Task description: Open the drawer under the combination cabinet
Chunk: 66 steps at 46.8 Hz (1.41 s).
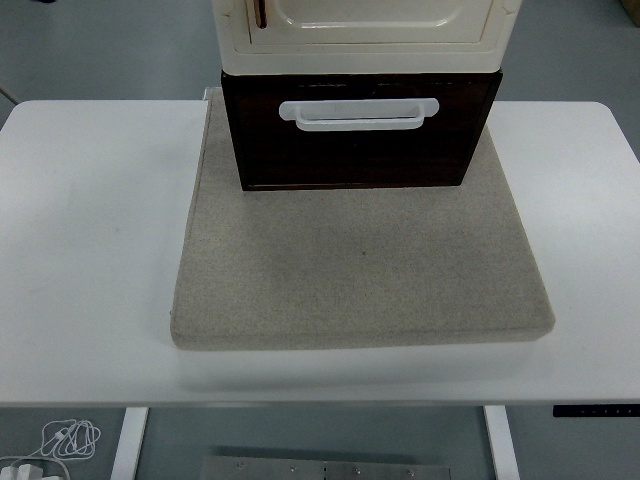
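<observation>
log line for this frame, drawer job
drawer: shut | handle: untouched | cabinet on mat | no hands in view

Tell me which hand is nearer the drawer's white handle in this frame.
Neither can be named: both hands are out of view. The white handle sits untouched on the dark drawer beneath the cream cabinet, on the beige mat.
</observation>
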Each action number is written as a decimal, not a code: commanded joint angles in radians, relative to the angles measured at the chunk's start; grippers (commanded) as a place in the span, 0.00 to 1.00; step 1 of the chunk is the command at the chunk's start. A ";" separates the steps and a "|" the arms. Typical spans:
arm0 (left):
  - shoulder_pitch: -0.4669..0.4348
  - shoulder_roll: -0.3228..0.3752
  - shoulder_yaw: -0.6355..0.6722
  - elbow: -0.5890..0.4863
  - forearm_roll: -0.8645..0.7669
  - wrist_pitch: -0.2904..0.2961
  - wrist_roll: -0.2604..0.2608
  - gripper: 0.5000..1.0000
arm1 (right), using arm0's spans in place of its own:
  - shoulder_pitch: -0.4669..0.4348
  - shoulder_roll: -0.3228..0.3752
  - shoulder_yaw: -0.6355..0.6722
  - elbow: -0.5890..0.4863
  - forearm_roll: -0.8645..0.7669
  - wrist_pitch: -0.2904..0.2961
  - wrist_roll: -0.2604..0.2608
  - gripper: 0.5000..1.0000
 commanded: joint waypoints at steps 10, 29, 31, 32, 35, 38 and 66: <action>-0.044 0.000 0.177 -0.047 0.050 -0.038 0.057 1.00 | 0.000 0.000 0.000 0.000 0.000 0.000 0.000 0.85; -0.126 -0.028 0.354 -0.040 0.067 -0.057 0.236 1.00 | 0.000 0.000 0.000 0.000 0.000 0.000 0.000 0.85; -0.136 -0.037 0.378 -0.034 0.067 -0.055 0.253 1.00 | 0.000 0.000 0.000 0.000 0.000 0.000 0.000 0.85; -0.139 -0.042 0.388 -0.030 0.066 -0.055 0.262 1.00 | 0.000 0.000 0.000 0.000 0.000 0.000 0.000 0.85; -0.143 -0.054 0.405 -0.016 0.061 -0.055 0.285 1.00 | 0.000 0.000 0.000 0.000 0.000 0.000 0.000 0.85; -0.151 -0.057 0.406 -0.001 0.058 -0.057 0.316 1.00 | 0.000 0.000 0.000 0.000 0.000 0.000 0.000 0.85; -0.191 -0.209 0.425 0.190 -0.006 -0.100 0.488 1.00 | -0.002 0.000 0.000 0.000 0.000 0.000 0.000 0.85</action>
